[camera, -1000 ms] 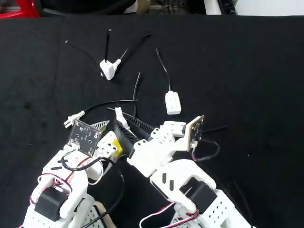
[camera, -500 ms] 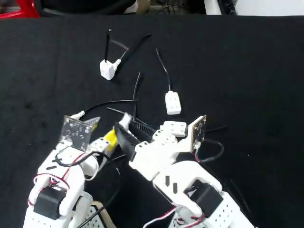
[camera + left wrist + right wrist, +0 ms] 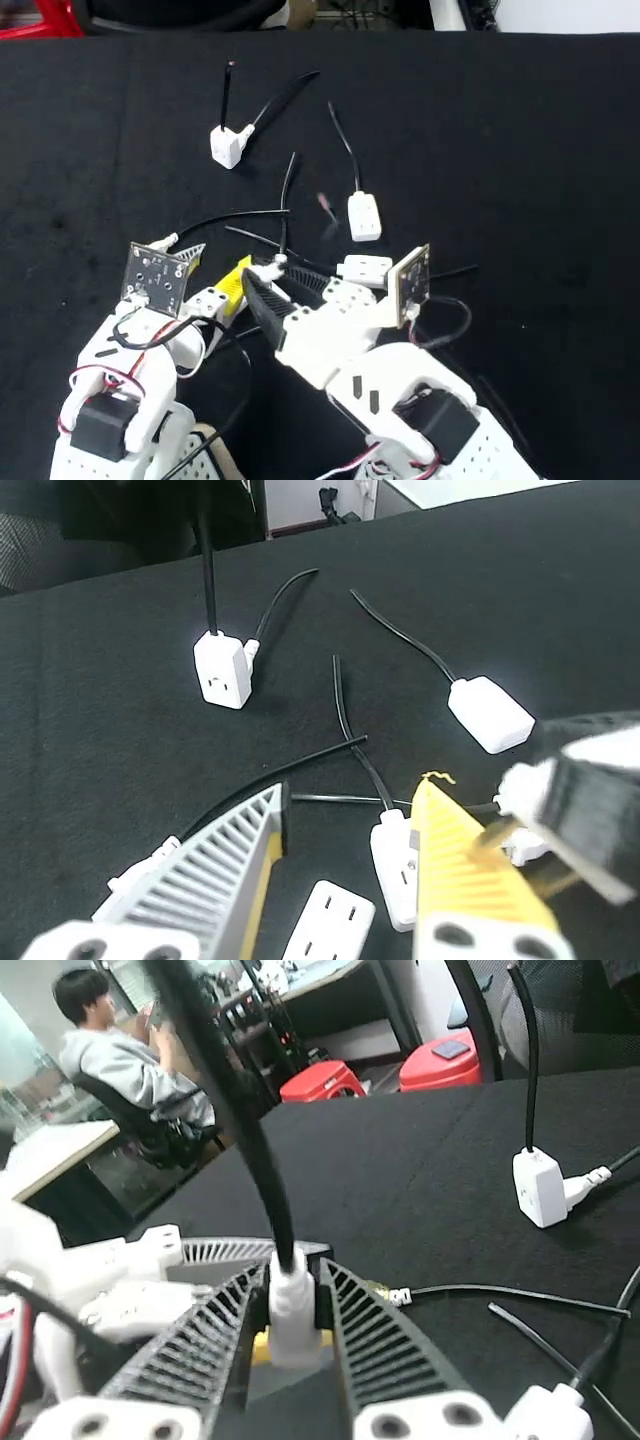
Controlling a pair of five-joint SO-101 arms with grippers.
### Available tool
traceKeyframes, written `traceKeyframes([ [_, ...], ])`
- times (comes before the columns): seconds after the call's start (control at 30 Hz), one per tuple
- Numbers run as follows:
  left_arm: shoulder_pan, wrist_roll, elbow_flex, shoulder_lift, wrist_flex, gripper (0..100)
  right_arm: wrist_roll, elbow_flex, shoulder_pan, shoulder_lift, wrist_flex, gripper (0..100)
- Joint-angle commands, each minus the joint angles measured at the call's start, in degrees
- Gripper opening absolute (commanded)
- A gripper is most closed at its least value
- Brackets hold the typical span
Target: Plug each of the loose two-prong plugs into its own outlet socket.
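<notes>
The right gripper [image 3: 293,1278] is clamped on a white plug [image 3: 292,1325], and the plug's black cable rises from between the ribbed fingers. The left gripper [image 3: 350,792] stands part open and holds nothing. Its yellow finger [image 3: 234,281] is just beside the held plug, and a white outlet socket [image 3: 329,921] lies on the black cloth [image 3: 520,150] between its fingers. Since a second ago the left arm has swung leftward, and the held plug has come nearer the arms.
</notes>
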Motion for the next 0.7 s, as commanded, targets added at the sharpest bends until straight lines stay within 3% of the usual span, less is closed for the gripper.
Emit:
traceKeyframes([
  [0.0, -2.5, 0.5, -3.2, -0.4, -2.1, 21, 2.3, -3.7, -1.8, 1.2, 3.5, 1.1],
  [0.2, -7.3, 0.1, -1.6, -0.4, -0.4, 21, 3.3, -4.6, -0.2, 3.8, 2.6, 1.1],
  [0.37, -10.6, -9.7, -1.9, -0.4, 7.3, 21, 6.3, -8.2, 4.4, 15.1, -0.4, 1.1],
  [0.5, -18.9, -15.7, -0.7, -0.4, 12.9, 21, 6.9, -11.6, 4.1, 28.3, -1.5, 1.1],
  [0.67, -31.1, -17.6, 4.2, -0.4, 12.0, 21, 7.0, -14.7, 0.4, 42.5, -2.5, 1.1],
])
